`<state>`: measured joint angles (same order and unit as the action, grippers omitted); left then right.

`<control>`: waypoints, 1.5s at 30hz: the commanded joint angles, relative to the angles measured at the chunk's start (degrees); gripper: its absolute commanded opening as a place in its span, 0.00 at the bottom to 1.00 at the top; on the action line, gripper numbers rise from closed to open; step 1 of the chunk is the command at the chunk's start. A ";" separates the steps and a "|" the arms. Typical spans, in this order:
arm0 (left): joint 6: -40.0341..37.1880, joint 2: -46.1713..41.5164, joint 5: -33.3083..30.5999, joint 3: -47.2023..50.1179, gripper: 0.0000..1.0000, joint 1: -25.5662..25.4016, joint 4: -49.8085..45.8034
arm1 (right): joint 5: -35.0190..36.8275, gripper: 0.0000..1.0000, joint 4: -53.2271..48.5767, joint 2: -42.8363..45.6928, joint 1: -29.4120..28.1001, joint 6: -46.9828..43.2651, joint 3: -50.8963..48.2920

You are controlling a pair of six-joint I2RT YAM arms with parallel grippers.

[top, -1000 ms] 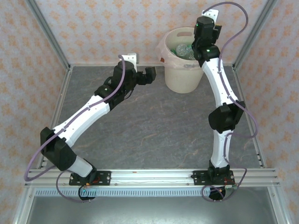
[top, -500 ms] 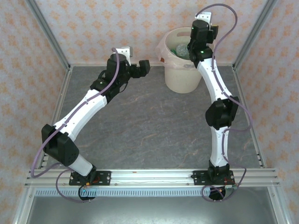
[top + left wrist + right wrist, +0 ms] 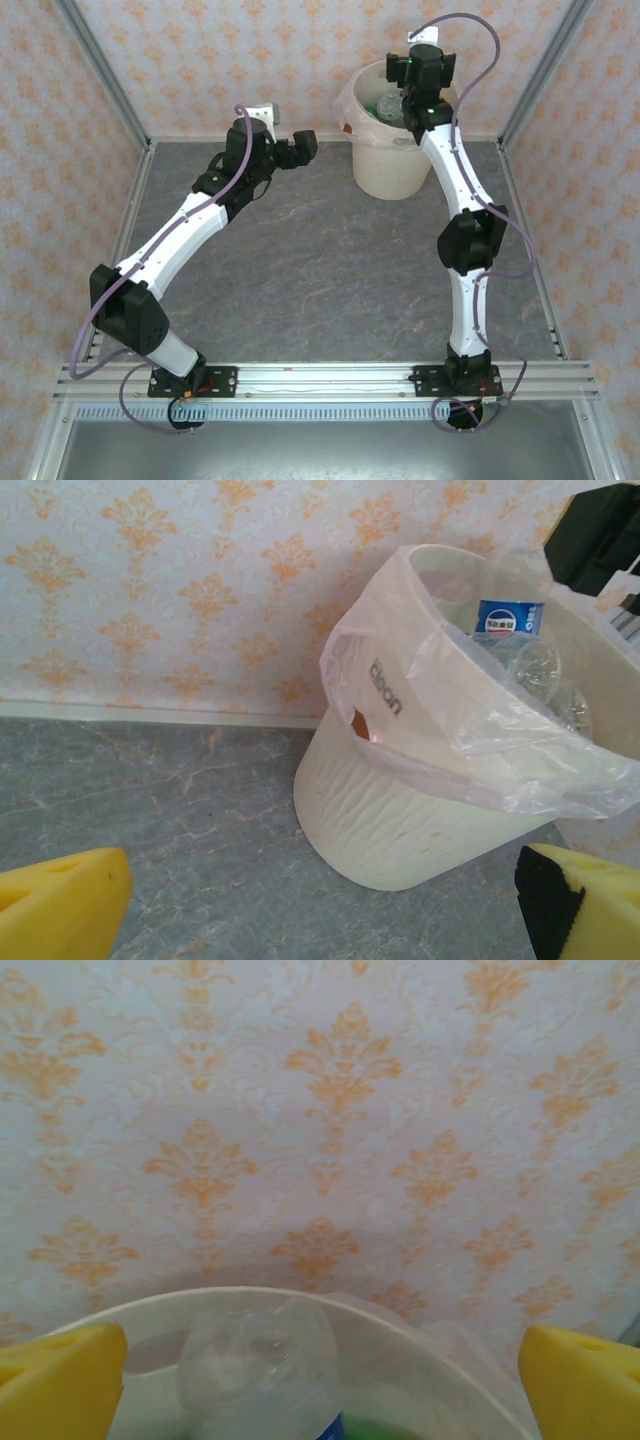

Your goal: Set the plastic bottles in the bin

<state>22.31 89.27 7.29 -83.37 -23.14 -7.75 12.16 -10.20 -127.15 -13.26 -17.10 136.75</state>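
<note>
A: Status?
B: Table (image 3: 330, 270) mid-frame, no strays seen. Bin (image 3: 390, 172) upper right, bottles (image 3: 508, 612) inside.
A: Claws?
B: R gripper (image 3: 320, 1380) above bin, L gripper (image 3: 320, 905) beside it; both spread, empty. Prob. done.

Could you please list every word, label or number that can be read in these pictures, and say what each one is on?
"clean": dark print on the wall of the bin, near its rim.
A plastic bottle in the bin has a blue label with white marks, too blurred to read.
</note>
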 commanded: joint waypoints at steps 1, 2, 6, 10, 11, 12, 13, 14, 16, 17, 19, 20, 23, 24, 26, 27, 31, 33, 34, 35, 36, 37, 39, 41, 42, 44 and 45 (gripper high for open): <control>1.24 -1.71 0.71 1.14 0.99 0.46 2.96 | -5.82 1.00 -2.92 3.10 1.12 5.53 2.29; 1.32 -1.81 0.63 1.45 0.99 0.55 3.01 | -6.52 1.00 -3.22 3.28 1.22 6.21 2.30; 1.68 -2.08 0.45 1.65 0.99 0.95 2.85 | -8.46 1.00 -3.75 3.92 1.76 9.28 2.62; 1.86 -2.24 -0.07 1.46 0.99 1.41 2.39 | -14.53 1.00 -5.04 4.28 3.81 15.82 3.94; 1.78 -2.35 -0.25 1.61 0.99 1.51 2.30 | -16.19 1.00 -5.14 4.52 4.29 17.51 3.96; 1.80 -2.53 -0.26 1.63 0.99 1.67 2.28 | -17.51 1.00 -4.98 4.69 4.77 18.89 3.96; 1.78 -2.67 -0.26 1.79 0.99 1.80 2.30 | -19.09 1.00 -4.73 4.72 5.27 20.47 4.04; 1.85 -2.78 -0.13 1.99 0.99 1.95 2.32 | -20.88 1.00 -4.50 4.80 5.79 21.77 4.09; 1.99 -2.96 -0.04 2.33 0.99 2.19 2.38 | -24.27 1.00 -3.70 4.46 6.53 24.23 4.32; 2.11 -3.03 0.13 2.50 0.99 2.31 2.53 | -25.97 0.99 -3.33 4.18 6.86 25.29 4.52; 2.22 -3.19 0.40 2.82 0.99 2.52 2.61 | -28.98 0.97 -2.74 3.40 7.23 26.97 4.94; 2.23 -3.25 0.53 3.01 0.99 2.56 2.65 | -30.31 0.95 -2.48 2.68 7.36 27.65 5.37; 2.21 -3.82 0.45 3.70 0.99 2.78 2.55 | -32.99 0.93 -2.35 0.19 7.46 29.31 7.19; 2.19 -4.04 0.45 4.02 0.99 2.88 2.57 | -33.50 0.93 -2.37 -0.58 7.46 29.93 7.68; 2.18 -4.67 0.57 4.73 0.99 3.16 2.56 | -34.57 0.92 -2.11 -2.27 7.46 31.37 8.52; 2.19 -4.93 0.59 5.03 0.99 3.29 2.48 | -35.03 0.91 -1.87 -2.89 7.46 32.09 8.78; 2.47 -5.87 0.80 6.02 0.99 3.71 2.29 | -35.35 0.88 -0.32 -5.58 7.46 34.78 8.97; 2.63 -6.25 0.97 6.38 0.99 3.80 2.22 | -35.06 0.87 0.17 -6.53 7.37 35.33 8.92; 2.74 -6.38 0.98 6.55 0.99 3.85 2.17 | -35.03 0.86 0.23 -7.01 7.29 35.72 8.95; 2.62 -6.39 0.98 6.56 0.99 3.89 2.04 | -35.62 0.85 0.20 -7.50 7.24 35.86 9.06; 2.58 -6.48 0.90 6.56 0.99 3.89 1.88 | -36.38 0.85 0.18 -7.74 7.15 35.90 9.02; 2.52 -6.48 0.89 6.56 0.99 3.98 1.77 | -37.45 0.85 0.09 -8.14 7.02 35.69 9.02; 2.39 -6.51 0.89 6.56 0.99 4.06 1.64 | -39.67 0.84 -0.86 -8.49 6.67 35.24 9.30; 2.40 -6.48 0.89 6.55 0.99 4.15 1.77 | -41.74 0.84 -1.89 -8.57 6.36 34.54 9.24; 2.48 -6.38 1.03 6.56 0.99 4.24 1.90 | -42.46 0.84 -2.41 -8.70 6.17 34.19 9.17; 2.74 -6.06 1.30 6.51 0.99 4.26 2.07 | -44.78 0.83 -3.94 -8.48 5.74 32.90 9.22; 2.89 -5.89 1.47 6.39 0.99 4.24 2.12 | -45.31 0.83 -4.67 -8.38 5.46 32.11 9.17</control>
<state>24.21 84.60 7.55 -77.38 -19.42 -6.61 -28.56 -13.10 -136.29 -6.59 16.95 144.55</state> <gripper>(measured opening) 0.993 0.834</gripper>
